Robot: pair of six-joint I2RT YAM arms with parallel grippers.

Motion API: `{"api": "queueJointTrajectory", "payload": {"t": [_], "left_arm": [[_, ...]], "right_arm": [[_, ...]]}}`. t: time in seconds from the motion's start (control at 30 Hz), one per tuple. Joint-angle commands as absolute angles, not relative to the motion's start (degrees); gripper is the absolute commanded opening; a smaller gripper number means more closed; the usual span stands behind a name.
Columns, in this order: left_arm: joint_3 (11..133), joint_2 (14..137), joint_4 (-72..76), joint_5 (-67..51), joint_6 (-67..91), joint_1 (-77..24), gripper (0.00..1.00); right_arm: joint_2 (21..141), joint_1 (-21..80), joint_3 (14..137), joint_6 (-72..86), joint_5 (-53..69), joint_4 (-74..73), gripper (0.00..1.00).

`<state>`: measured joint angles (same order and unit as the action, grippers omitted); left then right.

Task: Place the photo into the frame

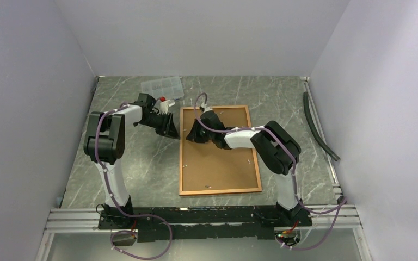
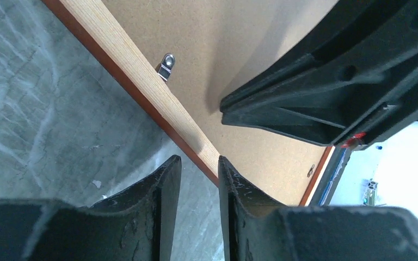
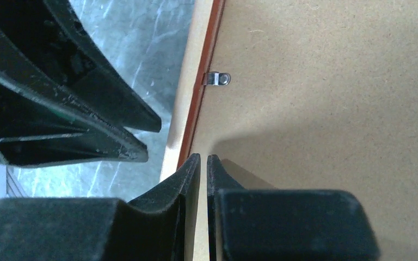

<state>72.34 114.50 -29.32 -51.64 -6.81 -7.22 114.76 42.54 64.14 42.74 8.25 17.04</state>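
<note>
The left gripper point(image 2: 198, 161) has its fingers a short way apart, with the table point(image 1: 141, 174) and the frame's outer edge showing in the gap. 1 fingertip point(image 2: 229, 176) meets the outer left edge of the frame point(image 1: 220, 191) (touching or just over it, I cannot tell). The right gripper point(image 3: 203, 159) is closed to a thin slit. Its tips sit at the seam where the frame's pale wooden back meets the brown board point(image 1: 217, 163), and I cannot tell whether it pinches anything there. The 2 grippers are just beside each other, on either side of the frame's left side, near its far end. 1 metal clip point(image 3: 217, 79) sits on that side just beyond them, its tab over the board. The frame lies flat and back up in the middle of the table, the board filling it. A clear box point(image 1: 162, 87) lies near the far left, and a dark hose point(image 1: 318, 128) runs along the right edge.
</note>
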Motion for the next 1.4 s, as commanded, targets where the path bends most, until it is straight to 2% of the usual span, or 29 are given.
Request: {"api": "queueJointTrajectory", "payload": {"t": [0.0,0.73,0.83,0.87,1.03,1.07,1.1,1.27,1.37], "left_arm": [[71.2,113.9,-27.8,-53.5,-6.9,-7.9,0.36],[69.2,113.2,-28.0,-53.5,-8.9,-9.3,0.29],[69.7,112.5,-30.2,-53.7,-10.2,-9.3,0.29],[70.1,112.0,-31.5,-53.6,-11.4,-9.3,0.29],[70.2,107.3,-37.7,-50.6,-20.7,-9.3,0.31],[70.0,106.3,-38.8,-49.5,-23.1,-9.3,0.32],[69.5,105.5,-40.2,-48.4,-25.5,-9.3,0.32],[64.8,101.0,-44.0,-41.7,-36.9,-10.4,0.33],[60.6,99.3,-42.7,-35.8,-41.9,-12.8,0.32]], "right_arm": [[116.3,42.2,68.1,43.6,8.9,18.3,0.13],[121.7,41.4,72.6,44.9,10.2,19.2,0.13],[117.3,40.7,71.6,44.2,11.6,19.8,0.27],[115.0,40.0,71.2,43.7,11.4,19.3,0.38],[103.0,33.5,68.9,39.7,8.3,10.2,0.78],[100.9,31.7,68.6,38.7,7.0,7.7,0.93],[99.4,29.9,68.4,37.8,5.6,5.0,0.99],[98.5,18.9,70.8,35.7,-2.6,-10.4,1.00],[100.9,14.4,70.5,35.6,-2.8,-12.1,1.00]]}}
